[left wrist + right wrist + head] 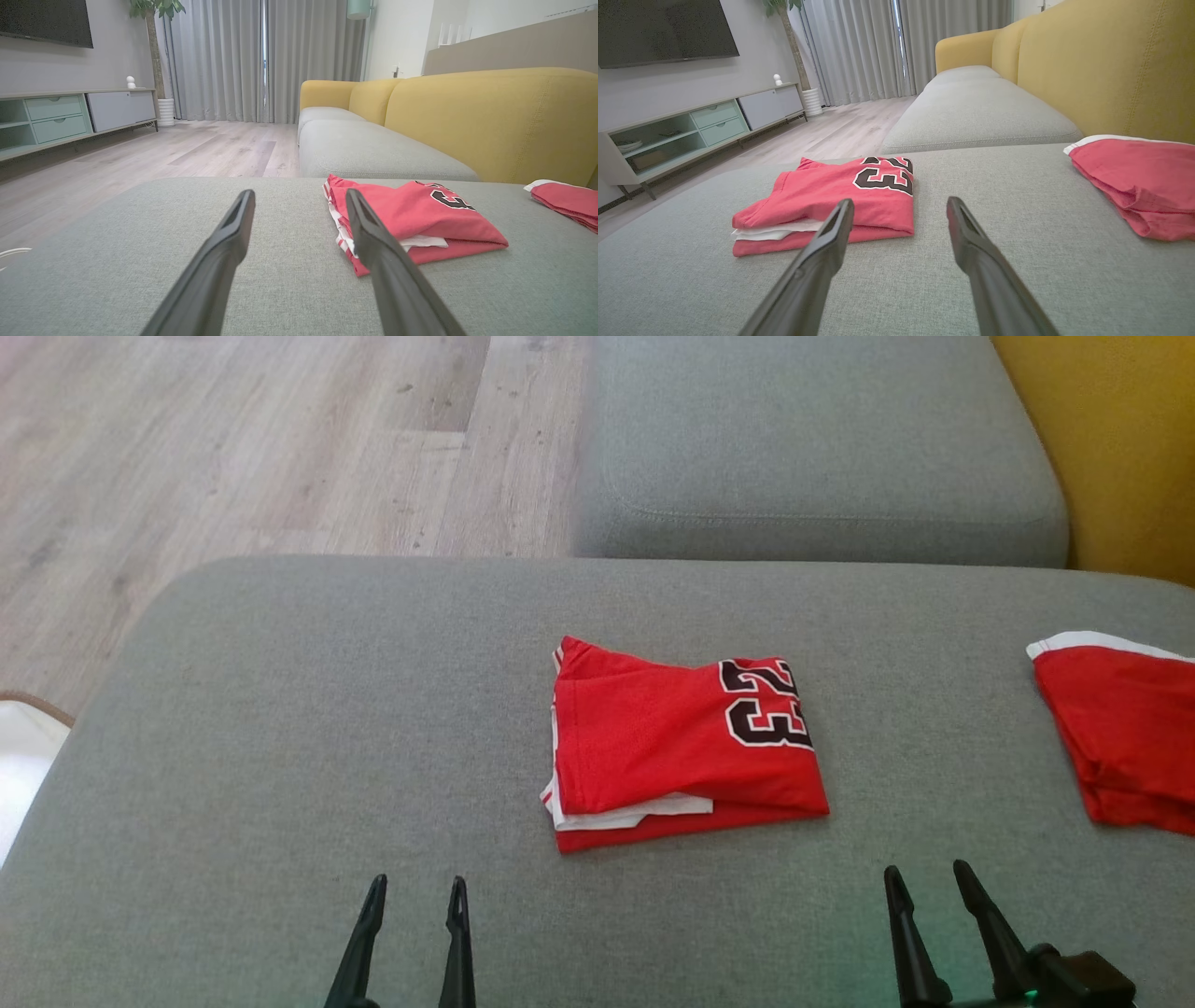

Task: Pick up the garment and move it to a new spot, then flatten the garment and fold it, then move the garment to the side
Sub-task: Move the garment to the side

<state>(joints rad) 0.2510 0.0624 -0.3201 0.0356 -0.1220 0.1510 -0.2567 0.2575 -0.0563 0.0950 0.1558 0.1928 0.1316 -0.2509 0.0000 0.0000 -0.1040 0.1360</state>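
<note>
**A:** What's laid out, biggest first?

**B:** The grey sofa seat [280, 756] carries everything. On it are the folded red jersey [681, 747], a second red garment [1120, 737], and nearest the robot, the left end effector [417, 879] and right end effector [926, 868]. Both have their fingers spread and hold nothing.

**A:** Where is the jersey from them?

**B:** It lies ahead of both and between their lines, apart from either. It sits ahead and to the right of the left end effector, and ahead and to the left of the right one. The second red garment lies well off to the right end effector's outer side.

**A:** Which step is this?

**B:** The jersey is already a compact folded stack, so I judge that the last step remains, which is moving it aside. That calls for reaching forward and pinching through all the layers at an edge, so the stack shifts as one and doesn't splay open.

**A:** How does it lie?

**B:** Its long axis runs crosswise, from one end effector's side to the other's. The number 23 [761, 702] sits sideways at the end toward the right end effector. The white trim [616, 814] peeks out at the near corner toward the left one, where the layers look loosest.
</note>
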